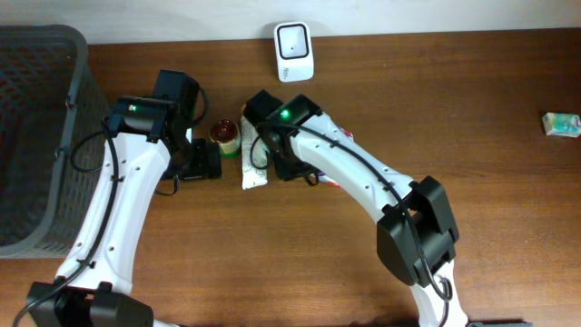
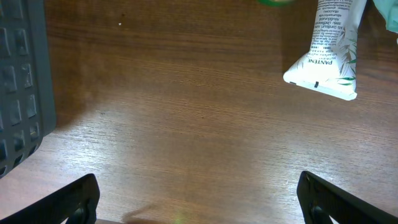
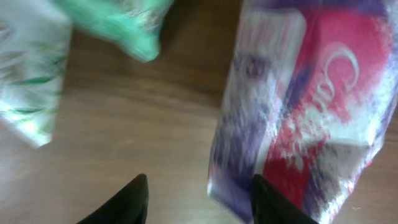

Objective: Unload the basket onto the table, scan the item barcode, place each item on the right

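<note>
Between the right fingers: one lower corner of a red-and-purple packet point(image 3: 298, 106), close against the fingertip point(image 3: 273, 202) on the view's right, bare wood on the other side.
Right gripper point(image 3: 202, 202): parted, clamped on nothing; only one finger near the packet.
Left gripper point(image 2: 202, 208): spread wide, nothing but bare table between the fingers.
Ahead of the left fingers: a white Pantene tube point(image 2: 329, 56), well apart and off to the right; a dark mesh basket point(image 2: 18, 93) off to the left.
Left of the right fingers: the tube's end and a green object point(image 3: 118, 25), too blurred to name.
Scanner point(image 1: 294, 50): white, at the table's far edge, well apart from both grippers.
Step, as a judgement: packet apparently lying on the table, barcode not yet shown to the scanner.
Risk, grip: closing from here likely to catch only the packet's edge; thin glossy film apt to slide out or crumple.
Risk, reading: barcode side not visible; could end up creased or facing away from the scanner.
Risk, crowding: tube and a small round can point(image 1: 224, 133) just beside the right fingers; easy to knock on a lift or sweep.
Surface: brown wood-grain table point(image 1: 472, 82), smooth, faint sheen.
Room: a pale strip point(image 1: 436, 14) beyond the far edge, wall or board, impossible to say; a small teal pack point(image 1: 561, 123) far right of both grippers.
</note>
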You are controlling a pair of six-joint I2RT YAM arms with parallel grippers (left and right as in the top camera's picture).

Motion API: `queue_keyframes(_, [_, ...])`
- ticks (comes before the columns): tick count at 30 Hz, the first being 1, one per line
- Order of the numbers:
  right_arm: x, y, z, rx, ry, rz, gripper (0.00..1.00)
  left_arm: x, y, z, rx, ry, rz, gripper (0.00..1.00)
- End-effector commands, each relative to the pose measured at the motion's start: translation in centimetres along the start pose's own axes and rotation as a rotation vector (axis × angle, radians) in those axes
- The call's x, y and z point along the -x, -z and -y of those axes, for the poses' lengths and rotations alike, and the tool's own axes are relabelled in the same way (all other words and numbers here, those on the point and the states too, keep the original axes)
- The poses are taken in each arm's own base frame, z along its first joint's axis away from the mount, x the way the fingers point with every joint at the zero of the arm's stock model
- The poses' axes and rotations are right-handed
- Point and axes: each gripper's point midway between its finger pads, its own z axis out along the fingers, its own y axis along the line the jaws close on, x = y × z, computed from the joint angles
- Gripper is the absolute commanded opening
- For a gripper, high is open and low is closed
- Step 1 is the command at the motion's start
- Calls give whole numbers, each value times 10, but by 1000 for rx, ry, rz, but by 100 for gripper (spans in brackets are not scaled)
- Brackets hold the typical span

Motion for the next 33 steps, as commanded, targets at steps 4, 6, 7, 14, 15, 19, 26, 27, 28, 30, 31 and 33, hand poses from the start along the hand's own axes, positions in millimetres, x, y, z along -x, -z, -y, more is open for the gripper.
queue_keyframes(4, [4, 33, -31, 237, 99, -30, 82, -1, 3, -3, 5, 14, 11, 99])
queue_keyframes(6, [13, 46, -12, 231, 65, -23, 84, -1, 3, -3, 5, 14, 11, 99])
queue_keyframes(7, [17, 48, 1, 227, 62, -26, 87, -1, 3, -3, 5, 14, 11, 99])
queue_keyframes(14, [28, 34, 89, 314, -83, -123, 98, -1, 3, -3, 5, 14, 11, 99])
queue_keyframes(15, [27, 38, 82, 395, -48, -128, 95, -1, 3, -3, 5, 14, 11, 99])
queue_keyframes(19, [24, 45, 57, 464, 56, -115, 90, -1, 3, -3, 5, 14, 11, 99])
queue_keyframes(26, [29, 24, 49, 110, -28, -26, 82, -1, 3, -3, 5, 14, 11, 99])
queue_keyframes(27, [28, 20, 41, 115, -24, -22, 74, -1, 3, -3, 5, 14, 11, 99])
queue_keyframes(28, [27, 16, 33, 124, -9, -17, 68, -1, 3, -3, 5, 14, 11, 99])
queue_keyframes(30, [25, 5, 11, 139, 28, 5, 47, -1, 3, -3, 5, 14, 11, 99])
queue_keyframes(31, [25, 0, 3, 145, 42, 15, 40, -1, 3, -3, 5, 14, 11, 99])
queue_keyframes(33, [24, -5, -4, 151, 51, 21, 31, -1, 3, -3, 5, 14, 11, 99])
